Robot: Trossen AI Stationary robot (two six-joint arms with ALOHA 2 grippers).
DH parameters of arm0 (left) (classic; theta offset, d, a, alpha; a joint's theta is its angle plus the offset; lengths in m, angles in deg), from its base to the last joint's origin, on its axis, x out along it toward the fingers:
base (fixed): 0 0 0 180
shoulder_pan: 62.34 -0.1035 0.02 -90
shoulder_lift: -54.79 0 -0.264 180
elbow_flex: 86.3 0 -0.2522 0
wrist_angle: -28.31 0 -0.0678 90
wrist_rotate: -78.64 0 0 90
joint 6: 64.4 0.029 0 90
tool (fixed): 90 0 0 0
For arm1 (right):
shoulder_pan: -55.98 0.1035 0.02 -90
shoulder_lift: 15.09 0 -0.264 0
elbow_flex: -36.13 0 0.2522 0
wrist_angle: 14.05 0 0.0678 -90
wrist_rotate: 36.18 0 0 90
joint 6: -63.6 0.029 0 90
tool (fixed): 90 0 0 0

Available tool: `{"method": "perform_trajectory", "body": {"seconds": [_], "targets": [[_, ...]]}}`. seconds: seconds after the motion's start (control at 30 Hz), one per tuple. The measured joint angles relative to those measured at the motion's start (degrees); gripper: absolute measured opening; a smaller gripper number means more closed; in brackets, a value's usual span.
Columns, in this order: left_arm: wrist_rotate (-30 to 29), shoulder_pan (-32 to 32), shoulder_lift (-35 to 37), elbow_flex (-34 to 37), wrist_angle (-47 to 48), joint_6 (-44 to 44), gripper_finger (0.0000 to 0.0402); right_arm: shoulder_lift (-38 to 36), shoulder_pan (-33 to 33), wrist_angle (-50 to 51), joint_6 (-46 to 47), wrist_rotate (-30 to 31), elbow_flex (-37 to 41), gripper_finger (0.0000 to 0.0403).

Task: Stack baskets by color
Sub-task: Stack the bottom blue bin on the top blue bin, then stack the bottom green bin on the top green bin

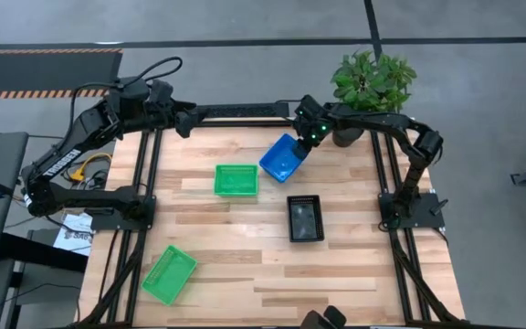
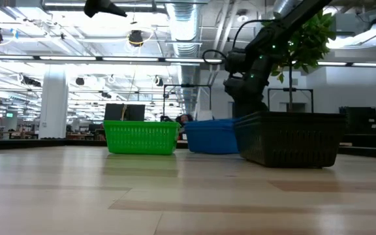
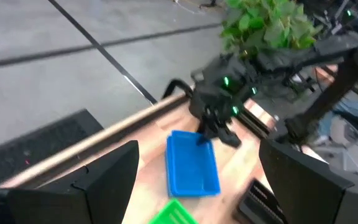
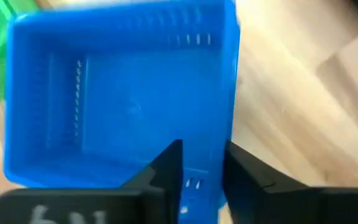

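A blue basket rests on the table's far middle, turned askew. My right gripper points steeply down at the basket's far right end, open, with one finger inside the basket and one outside its wall. A green basket sits just left of the blue one, and another green basket lies near the front left. A black basket stands right of centre. My left gripper hangs open, high above the table's far left edge, holding nothing. My right gripper straddles the blue basket's end wall from above, one finger inside the basket and the other outside it. Whether the fingers touch the wall, I cannot tell. The basket sits flat on the table.
A potted plant stands on the table near its far right corner, behind my right arm. Bare wood lies between the baskets and along the near edge. The dark frame rails run down both sides of the table.
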Motion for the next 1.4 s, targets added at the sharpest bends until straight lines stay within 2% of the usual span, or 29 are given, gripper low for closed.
{"method": "perform_trajectory", "body": {"seconds": [0.17,0.27,0.47,0.63,0.77,0.9,1.2,1.4], "targets": [[3.8,-0.4,0.0,0.0,4.3,0.1,0.032,-0.5,-0.2,2.2,1.2,1.7,-3.4,0.0184],[3.9,-0.4,0.0,0.0,7.4,1.2,0.032,-0.5,-0.2,5.4,0.7,2.6,-6.4,0.0207],[5.8,-0.4,0.0,0.0,16.7,4.7,0.032,-0.5,2.3,13.4,2.3,1.4,-15.3,0.021],[9.6,1.6,0.1,0.0,27.4,4.5,0.032,-0.5,8.4,24.6,4.2,0.3,-26.3,0.0201],[9.0,7.0,0.2,0.0,34.4,3.7,0.032,-0.6,15.7,31.3,8.8,0.2,-32.9,0.0199],[6.4,13.8,0.6,1.3,36.2,0.6,0.032,-0.6,25.4,32.0,16.6,2.4,-34.9,0.0199],[2.8,31.7,3.0,9.7,35.5,-14.7,0.032,1.9,47.4,27.7,30.7,19.5,-34.8,0.0196],[-2.1,46.4,2.7,19.6,28.1,-25.5,0.032,1.9,56.5,27.7,37.7,25.4,-34.8,0.0192]]}}
